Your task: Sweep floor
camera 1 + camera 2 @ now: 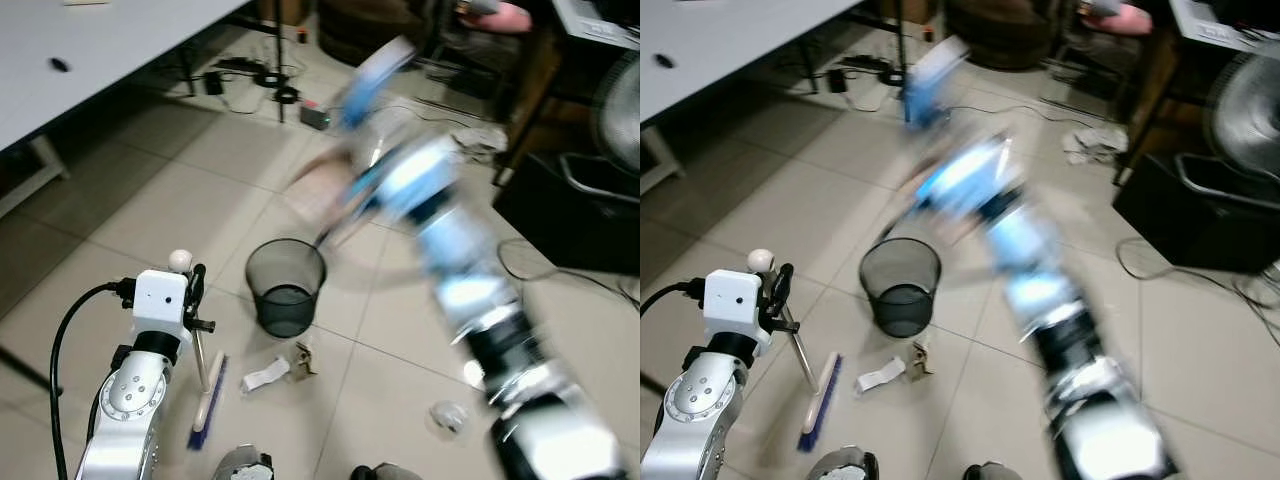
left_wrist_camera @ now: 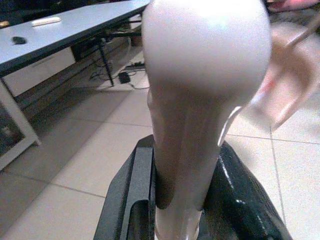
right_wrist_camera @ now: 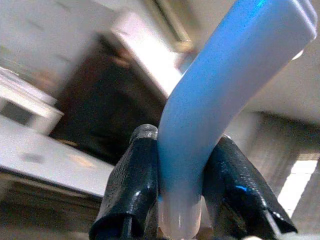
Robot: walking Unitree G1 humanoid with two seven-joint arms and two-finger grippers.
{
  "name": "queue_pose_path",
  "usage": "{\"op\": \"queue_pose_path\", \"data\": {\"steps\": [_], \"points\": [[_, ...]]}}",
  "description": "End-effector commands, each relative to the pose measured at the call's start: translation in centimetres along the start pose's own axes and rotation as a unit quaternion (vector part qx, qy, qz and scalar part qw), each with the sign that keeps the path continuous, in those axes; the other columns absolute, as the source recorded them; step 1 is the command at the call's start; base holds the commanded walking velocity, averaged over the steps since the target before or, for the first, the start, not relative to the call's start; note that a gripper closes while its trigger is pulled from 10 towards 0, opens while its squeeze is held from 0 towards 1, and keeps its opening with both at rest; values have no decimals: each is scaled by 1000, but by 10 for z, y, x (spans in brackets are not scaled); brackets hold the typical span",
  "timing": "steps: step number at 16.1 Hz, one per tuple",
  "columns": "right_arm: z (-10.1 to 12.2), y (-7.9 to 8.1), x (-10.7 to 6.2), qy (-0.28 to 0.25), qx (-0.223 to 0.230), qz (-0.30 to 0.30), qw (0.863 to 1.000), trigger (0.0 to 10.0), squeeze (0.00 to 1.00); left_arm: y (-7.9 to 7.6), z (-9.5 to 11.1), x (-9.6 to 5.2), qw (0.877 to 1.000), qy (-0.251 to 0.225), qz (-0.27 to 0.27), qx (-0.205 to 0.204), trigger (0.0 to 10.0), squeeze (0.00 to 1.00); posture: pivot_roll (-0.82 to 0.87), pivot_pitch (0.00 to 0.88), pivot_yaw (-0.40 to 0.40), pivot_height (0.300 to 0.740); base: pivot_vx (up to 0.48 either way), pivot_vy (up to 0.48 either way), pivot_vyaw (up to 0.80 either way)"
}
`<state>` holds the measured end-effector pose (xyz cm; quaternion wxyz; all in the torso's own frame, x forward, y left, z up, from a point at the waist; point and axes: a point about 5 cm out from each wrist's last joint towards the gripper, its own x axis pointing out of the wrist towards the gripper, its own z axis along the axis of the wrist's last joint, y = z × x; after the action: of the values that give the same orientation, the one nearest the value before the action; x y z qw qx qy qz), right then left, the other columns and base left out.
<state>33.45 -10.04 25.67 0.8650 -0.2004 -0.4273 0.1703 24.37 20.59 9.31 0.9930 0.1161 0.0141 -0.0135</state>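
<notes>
My left gripper (image 1: 196,292) is shut on the cream handle of a small broom (image 2: 205,55), just below its round knob. The broom's blue-bristled head (image 1: 207,408) rests on the tiled floor. My right arm is stretched forward and blurred, and my right gripper (image 3: 180,200) is shut on the blue handle of a dustpan (image 3: 235,75). The dustpan's pinkish pan (image 1: 320,195) hangs blurred above the floor, beyond a black mesh waste bin (image 1: 285,288). Paper scraps (image 1: 266,374) and a crumpled wad (image 1: 448,415) lie on the tiles near the bin.
A white table (image 1: 100,50) stands at the back left, with cables and a power strip (image 1: 262,75) under its far end. A black box (image 1: 570,215) and a fan (image 1: 620,110) stand on the right, and a cable (image 1: 530,268) trails over the floor there.
</notes>
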Motion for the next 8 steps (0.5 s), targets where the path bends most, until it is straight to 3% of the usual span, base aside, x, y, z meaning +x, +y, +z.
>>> {"op": "queue_pose_path", "data": {"steps": [1, 3, 4, 5, 8], "points": [[-3, -30, -1, 13, -33, -57, 998, 10000, 0, -1, 3, 1, 1000, -7, -2, 5, 10000, 0, 121, 105, -34, 740, 0, 0, 0], [-21, -52, -14, 73, -64, -83, 992, 10000, 0, 0, 2, 2, 1000, -9, 0, 8, 10000, 0, 117, 110, -37, 740, 0, 0, 0], [-27, -56, -21, 96, -70, -87, 989, 10000, 0, 0, 3, 3, 1000, -12, 3, 11, 10000, 0, 116, 112, -38, 740, 0, 0, 0], [-41, -63, -36, 142, -65, -104, 982, 10000, 0, 3, 5, 6, 1000, -23, 10, 16, 10000, 0, 111, 117, -39, 740, 0, 0, 0], [-65, -66, -72, 218, -52, -135, 965, 10000, 0, 7, 11, 17, 999, -39, 14, 30, 10000, 0, 94, 153, -35, 740, 0, 0, 0]]}}
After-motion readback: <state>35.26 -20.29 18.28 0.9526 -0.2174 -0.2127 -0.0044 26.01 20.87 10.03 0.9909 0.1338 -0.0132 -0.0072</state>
